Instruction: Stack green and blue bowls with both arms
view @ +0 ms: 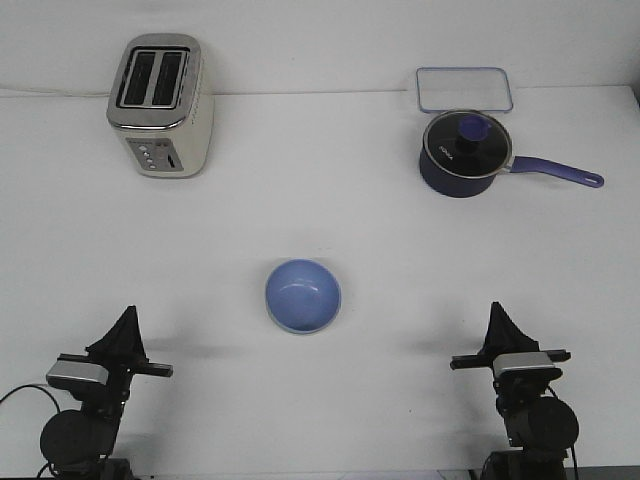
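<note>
Blue bowl (303,295) is seen upright, mouth up, forward of both grippers and roughly midway between them; being round, no long axis is shown. A pale rim at its lower edge may be the green bowl nested beneath. If so, stacking is judged done. Left gripper (127,318) and right gripper (498,312) are parked well apart from it; both are closed on nothing.

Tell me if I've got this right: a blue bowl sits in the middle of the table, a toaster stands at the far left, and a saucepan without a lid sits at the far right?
Not quite. The front view shows the saucepan with its lid on, a dark knob at the centre. The rest is right: the blue bowl sits mid-table, and the toaster stands at the far left.
</note>
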Controlling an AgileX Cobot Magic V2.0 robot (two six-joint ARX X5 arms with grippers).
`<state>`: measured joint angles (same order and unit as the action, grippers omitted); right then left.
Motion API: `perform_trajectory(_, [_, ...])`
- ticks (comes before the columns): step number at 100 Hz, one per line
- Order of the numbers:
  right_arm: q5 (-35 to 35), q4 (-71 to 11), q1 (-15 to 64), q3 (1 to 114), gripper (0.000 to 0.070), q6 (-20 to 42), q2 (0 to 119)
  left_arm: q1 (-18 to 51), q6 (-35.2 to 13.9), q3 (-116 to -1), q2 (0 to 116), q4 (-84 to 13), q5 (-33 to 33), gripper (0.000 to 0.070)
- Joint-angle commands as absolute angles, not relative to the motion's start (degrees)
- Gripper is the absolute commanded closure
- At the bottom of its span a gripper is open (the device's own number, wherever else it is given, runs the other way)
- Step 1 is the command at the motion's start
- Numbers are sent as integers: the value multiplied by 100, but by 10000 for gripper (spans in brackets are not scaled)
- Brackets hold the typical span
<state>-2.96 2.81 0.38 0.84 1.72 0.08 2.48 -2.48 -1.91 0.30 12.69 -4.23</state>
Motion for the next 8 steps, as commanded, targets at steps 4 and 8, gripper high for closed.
perform_trajectory(4, [-294, 344, 40, 71, 692, 172, 8, 237, -217, -80, 19, 1332, -399, 689])
perform_trajectory(8, [-294, 344, 40, 71, 692, 172, 8, 237, -217, -80, 19, 1332, -399, 689])
